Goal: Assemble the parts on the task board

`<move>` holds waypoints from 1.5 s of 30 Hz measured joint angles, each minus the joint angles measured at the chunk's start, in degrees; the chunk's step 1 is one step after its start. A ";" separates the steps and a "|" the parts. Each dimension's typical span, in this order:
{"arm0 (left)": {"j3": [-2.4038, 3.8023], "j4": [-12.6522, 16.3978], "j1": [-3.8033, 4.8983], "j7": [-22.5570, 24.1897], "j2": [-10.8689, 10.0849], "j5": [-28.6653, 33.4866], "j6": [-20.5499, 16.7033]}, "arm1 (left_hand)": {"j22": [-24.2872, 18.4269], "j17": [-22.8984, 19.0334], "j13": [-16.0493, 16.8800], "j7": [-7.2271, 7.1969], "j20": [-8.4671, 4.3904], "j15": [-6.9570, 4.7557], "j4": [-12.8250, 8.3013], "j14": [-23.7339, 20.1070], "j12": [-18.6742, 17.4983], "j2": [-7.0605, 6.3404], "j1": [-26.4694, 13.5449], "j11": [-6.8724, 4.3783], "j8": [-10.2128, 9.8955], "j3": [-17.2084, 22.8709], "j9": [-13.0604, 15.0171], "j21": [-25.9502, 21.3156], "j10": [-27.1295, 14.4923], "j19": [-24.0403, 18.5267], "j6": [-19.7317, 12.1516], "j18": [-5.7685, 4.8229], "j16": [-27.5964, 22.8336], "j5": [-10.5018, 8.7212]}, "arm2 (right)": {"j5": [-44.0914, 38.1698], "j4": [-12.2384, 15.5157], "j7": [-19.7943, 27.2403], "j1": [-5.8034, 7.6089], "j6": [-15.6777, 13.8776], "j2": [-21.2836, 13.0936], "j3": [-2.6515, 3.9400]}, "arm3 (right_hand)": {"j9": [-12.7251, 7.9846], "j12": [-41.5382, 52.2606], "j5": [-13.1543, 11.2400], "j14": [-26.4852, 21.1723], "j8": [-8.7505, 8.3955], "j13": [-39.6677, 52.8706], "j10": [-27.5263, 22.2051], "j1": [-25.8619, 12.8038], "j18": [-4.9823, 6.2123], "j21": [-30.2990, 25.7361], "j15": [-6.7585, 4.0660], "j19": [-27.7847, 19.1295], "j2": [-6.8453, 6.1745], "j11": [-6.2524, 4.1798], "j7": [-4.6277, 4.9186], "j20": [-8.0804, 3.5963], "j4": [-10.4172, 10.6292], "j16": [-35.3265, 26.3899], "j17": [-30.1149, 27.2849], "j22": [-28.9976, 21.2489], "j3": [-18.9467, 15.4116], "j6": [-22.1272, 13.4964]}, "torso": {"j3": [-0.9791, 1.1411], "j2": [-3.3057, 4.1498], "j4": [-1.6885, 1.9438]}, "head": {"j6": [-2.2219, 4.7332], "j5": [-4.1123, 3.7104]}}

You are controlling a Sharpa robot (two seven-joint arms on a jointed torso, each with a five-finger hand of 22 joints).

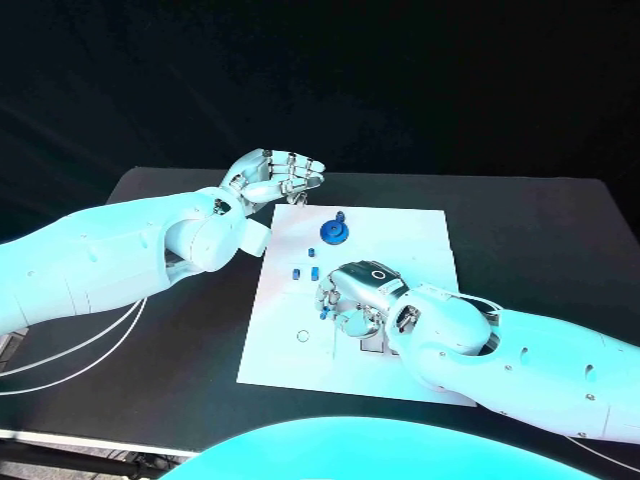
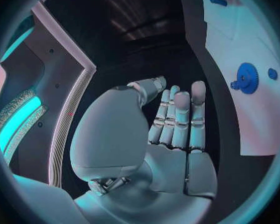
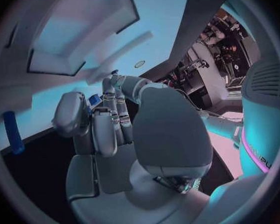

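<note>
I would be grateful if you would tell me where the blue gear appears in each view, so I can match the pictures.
Head view: the blue gear sits on the far part of the task board, beside the left hand.
Left wrist view: the gear is at the right, on the board, beyond the hand's fingertips.
Right wrist view: I cannot find it.
Shared landmark: the white task board.
</note>
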 measured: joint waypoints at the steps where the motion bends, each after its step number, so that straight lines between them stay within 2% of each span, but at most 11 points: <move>1: 0.00 0.01 0.00 -0.01 -0.01 0.00 0.00 | 0.00 0.00 0.00 0.00 0.00 0.00 0.00 0.00 0.00 0.00 0.00 0.00 0.00 0.00 0.00 0.00 0.00 0.00 0.00 0.00 0.00 0.00 | -0.14 -0.01 -0.09 0.01 0.13 0.05 0.00 | 0.04 -0.01 0.00 0.00 0.00 -0.01 0.11 0.00 0.00 0.00 0.00 0.00 0.00 -0.09 0.00 0.00 0.00 0.00 0.00 0.00 0.00 0.00 | 0.01 -0.01 -0.01 | 0.05 -0.05; 5: 0.00 0.03 0.00 -0.03 -0.06 0.00 0.01 | 0.00 0.00 0.00 0.00 0.00 0.00 0.00 0.00 0.00 0.00 0.00 0.00 0.00 0.00 0.00 0.00 0.00 0.00 0.00 0.00 0.00 0.00 | -0.64 -0.06 -0.35 0.07 0.54 0.28 0.02 | 0.10 -0.09 -0.07 0.00 -0.01 0.02 0.12 -0.07 0.00 -0.77 0.00 -0.05 -0.05 -0.09 0.03 0.01 0.00 0.00 -0.46 0.00 0.00 -0.05 | -0.03 -0.02 -0.02 | 0.15 -0.19; 9: 0.00 0.04 0.00 -0.04 -0.11 0.00 0.01 | 0.00 -0.02 0.00 0.10 0.21 0.21 0.00 -0.21 0.00 0.00 0.00 0.32 0.00 0.00 0.00 0.00 -0.32 -0.21 -0.11 0.00 0.00 0.00 | -0.90 -0.19 -0.47 0.04 1.00 0.55 -0.15 | 0.34 -1.48 2.93 0.13 -1.13 -0.06 0.10 -4.19 0.02 -4.35 0.31 -1.90 -1.18 -0.61 0.93 0.84 1.38 -0.35 -1.49 -0.01 -3.07 -2.39 | -0.03 -0.01 -0.02 | 0.21 -0.20; 12: 0.00 0.04 0.00 -0.04 -0.16 0.00 0.01 | 0.00 -0.02 0.00 0.12 0.21 0.21 0.00 -0.21 0.00 0.00 0.00 0.31 0.00 0.00 0.00 0.00 -0.31 -0.21 -0.28 0.00 0.00 0.00 | -0.95 -0.25 -0.53 -0.06 1.32 0.68 -0.28 | -0.03 -1.55 2.93 -0.01 -2.25 -0.24 -1.53 -6.66 0.02 -7.38 0.63 -2.86 -2.71 0.21 1.43 1.25 3.19 -1.07 -2.70 -0.01 -5.26 -3.88 | -0.02 -0.01 -0.02 | 0.23 -0.18; 15: 0.00 0.04 0.00 -0.05 -0.19 0.00 0.01 | 0.00 -0.02 0.00 0.00 0.21 0.21 0.00 -0.21 0.00 0.00 0.00 0.31 0.00 0.00 0.01 0.00 -0.31 -0.21 -0.41 0.00 0.00 0.00 | -0.96 -0.25 -0.59 -0.03 1.39 0.74 -0.30 | -0.17 -1.49 2.79 0.01 -2.58 -0.30 -2.49 -7.09 0.02 -8.49 0.99 -3.09 -3.13 0.45 1.64 1.43 3.81 -1.11 -3.17 -0.01 -5.90 -4.09 | -0.02 -0.02 -0.02 | 0.22 -0.16; 26: 0.00 0.04 0.00 -0.14 -0.28 0.00 0.04 | -0.01 -0.02 0.01 0.00 0.21 0.21 0.00 -0.21 0.00 0.00 0.00 0.31 0.00 0.00 0.01 0.00 -0.31 -0.21 -0.41 -0.01 0.00 0.00 | -0.96 -0.09 -1.34 -0.08 0.57 0.64 -0.47 | -0.35 -1.88 2.92 0.19 -3.21 -0.93 -4.18 -7.07 0.02 -10.31 1.23 -3.40 -3.15 0.83 1.88 1.74 4.19 -1.55 -4.11 -0.02 -6.72 -4.75 | -0.02 -0.02 0.01 | 0.14 -0.23; 27: 0.00 0.03 0.00 -0.15 -0.29 0.00 0.05 | -0.01 -0.02 0.01 0.00 0.21 0.21 0.00 -0.21 0.00 0.00 0.00 0.31 0.00 0.00 0.01 0.00 -0.31 -0.21 -0.41 0.00 0.00 0.00 | -0.96 -0.08 -1.45 -0.08 0.39 0.61 -0.48 | -0.37 -1.98 2.92 0.19 -3.34 -0.93 -4.42 -7.06 0.10 -10.57 1.23 -3.40 -3.15 0.89 1.88 1.74 4.28 -1.59 -4.22 -0.02 -6.81 -4.76 | -0.02 -0.02 0.01 | 0.14 -0.23; 28: 0.00 0.03 0.00 -0.15 -0.29 0.00 0.05 | -0.01 -0.01 0.01 0.00 0.21 0.21 0.00 -0.21 0.00 0.00 0.00 0.31 0.00 0.00 0.01 0.00 -0.31 -0.21 -0.41 -0.01 0.00 0.00 | -0.96 -0.08 -1.57 -0.09 0.18 0.55 -0.49 | -0.48 -2.01 2.92 0.06 -3.64 -0.90 -5.08 -6.89 0.89 -11.34 1.35 -3.63 -3.32 0.99 1.93 1.96 4.28 -2.00 -4.67 0.00 -7.16 -5.26 | -0.01 -0.02 0.01 | 0.17 -0.23; 35: 0.00 0.01 0.00 -0.25 -0.32 0.00 0.10 | -0.01 -0.17 0.01 0.00 0.21 0.21 0.00 -0.21 0.00 0.00 0.00 0.10 0.00 0.00 0.01 0.00 -0.52 -0.21 -0.41 0.00 0.00 0.00 | -1.00 0.35 -2.41 -0.12 -1.79 -0.37 -0.53 | -0.60 -1.57 2.92 0.19 -4.22 -1.12 -7.45 -5.83 0.94 -13.10 1.64 -4.12 -3.60 1.22 1.93 2.03 4.29 -2.23 -5.59 -0.57 -8.26 -5.82 | 0.03 -0.03 -0.01 | 0.29 -0.20; 40: 0.00 -0.04 0.00 -0.35 -0.35 0.01 0.17 | -0.01 -0.28 0.01 0.00 0.21 0.21 0.17 -0.21 0.00 0.00 0.00 0.23 0.00 -0.17 0.01 0.00 -0.65 -0.21 -0.41 0.00 0.00 0.00 | -1.01 2.37 -2.52 -0.12 -3.28 -2.61 -0.48 | -0.70 -1.39 2.92 0.19 -4.36 -1.22 -8.07 -5.26 0.94 -13.32 1.64 -4.12 -3.88 1.23 1.93 2.04 4.29 -2.22 -5.67 -0.62 -9.17 -6.05 | 0.03 -0.06 0.02 | 0.42 -0.31; 45: 0.00 -0.10 0.00 -0.41 -0.46 0.01 0.24 | -0.01 -0.32 0.02 0.00 0.21 0.43 0.17 -0.43 0.00 0.00 0.00 0.30 0.00 -0.17 0.01 0.00 -0.72 -0.21 -0.41 0.00 0.00 0.00 | -0.68 5.10 -2.52 0.65 -3.87 -6.23 0.03 | -0.72 -0.96 2.92 0.19 -4.50 -1.24 -8.45 -5.09 0.93 -13.32 1.64 -4.11 -4.04 1.22 1.91 2.04 4.46 -2.22 -5.82 -0.68 -10.35 -6.21 | 0.01 -0.12 0.02 | 0.74 -0.52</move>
